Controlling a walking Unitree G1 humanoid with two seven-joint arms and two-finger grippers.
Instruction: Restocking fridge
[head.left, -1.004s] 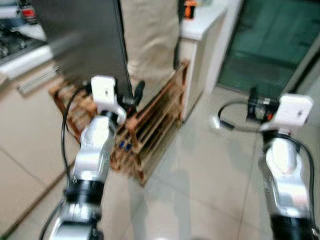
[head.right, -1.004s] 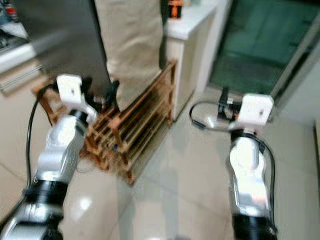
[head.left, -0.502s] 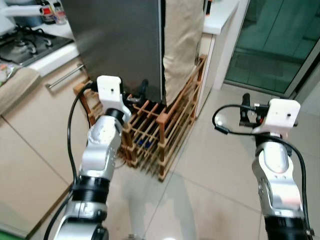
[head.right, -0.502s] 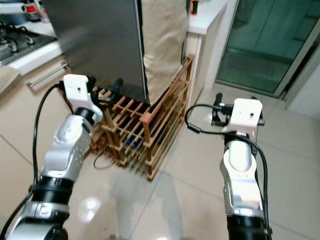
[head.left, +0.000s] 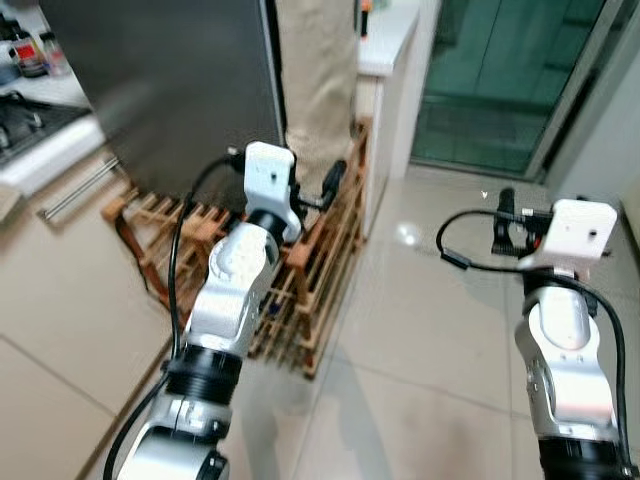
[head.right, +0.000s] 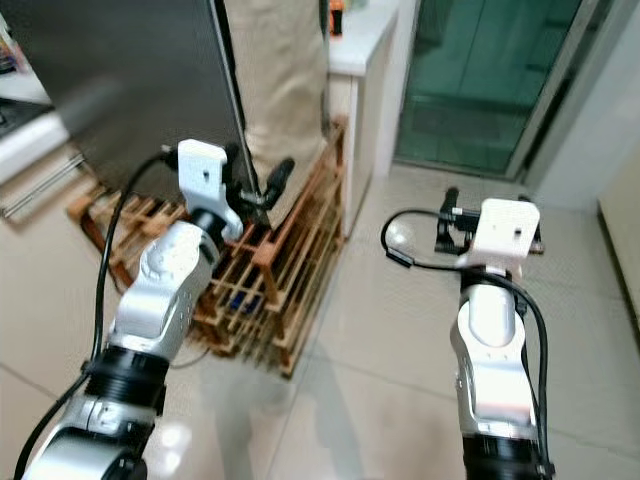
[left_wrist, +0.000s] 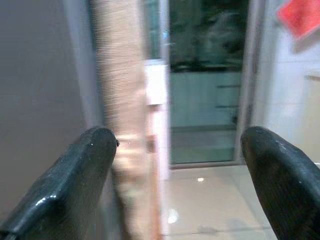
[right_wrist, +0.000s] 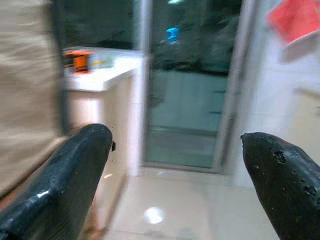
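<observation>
The grey steel fridge (head.left: 170, 90) stands at the upper left, its door shut. My left gripper (head.left: 300, 190) is raised in front of the fridge's lower right corner, open with nothing between its fingers. In the left wrist view the left gripper (left_wrist: 180, 165) looks past the fridge's side (left_wrist: 40, 100) and a beige cloth (left_wrist: 125, 100) towards a glass door. My right gripper (head.left: 510, 225) is held out over the tiled floor at the right, open and empty. In the right wrist view the right gripper (right_wrist: 175, 170) faces the glass door.
A low wooden rack (head.left: 310, 290) lies on the floor under and beside the fridge. A beige cloth (head.left: 315, 70) hangs behind it. A white counter (head.left: 385, 40) and a green glass door (head.left: 490, 80) stand beyond. Cabinet fronts with a bar handle (head.left: 75, 185) are at the left.
The head camera has swung, so the whole scene has shifted. My left gripper now sits nearer the fridge's right edge than before. The right arm has also moved.
</observation>
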